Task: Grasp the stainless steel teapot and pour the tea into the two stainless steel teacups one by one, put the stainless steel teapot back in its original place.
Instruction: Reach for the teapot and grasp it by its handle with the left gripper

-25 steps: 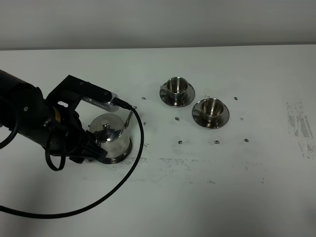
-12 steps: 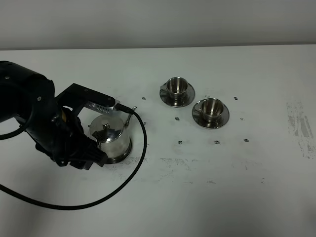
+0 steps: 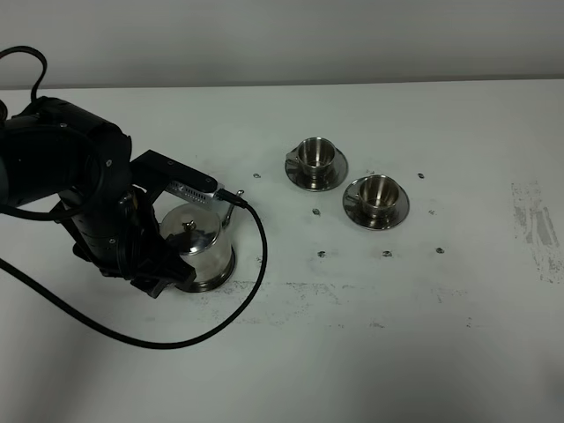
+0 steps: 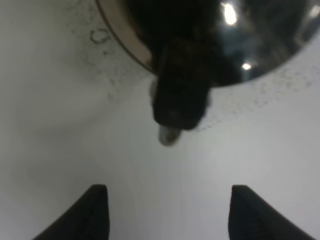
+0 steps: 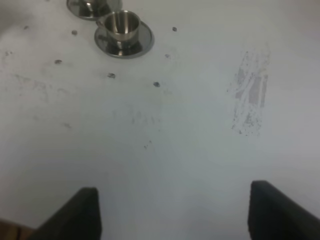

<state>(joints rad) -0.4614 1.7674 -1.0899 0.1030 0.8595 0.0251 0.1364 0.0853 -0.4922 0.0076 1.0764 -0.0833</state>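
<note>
A: Two grippers are shown with fingers spread and nothing held. The right gripper [image 5: 175,212] is held over bare table [image 3: 397,335], well back from the work, presumably so that the pouring lane is left free.

B: And the left gripper [image 4: 167,212]?

A: Its dark fingertips [image 4: 96,212] are set wide, with only table seen between them. Just ahead of that gap the handle [image 4: 180,90] of the stainless steel teapot [image 3: 198,240] is lined up. No contact is shown, and a strip of table is visible between fingertips and handle.

B: So the wide stance is judged to be there because room is needed on both sides of the handle.

A: That is the reading taken. Which stage of the task this belongs to cannot be settled from the pot alone.

B: Where is the pot placed?

A: Upright, lid on, seated on its round coaster [image 3: 222,280] at the left of the table, close against the left arm [image 3: 70,185]. The spout [image 3: 231,208] is turned toward the cups, so a pour could be made with little swing.

B: And farther out?

A: The two stainless steel teacups [image 3: 315,157] are stood on their saucers [image 3: 376,222], side by side, well apart from the pot, mouths up to receive. Whether tea lies in them cannot be made out.
</note>
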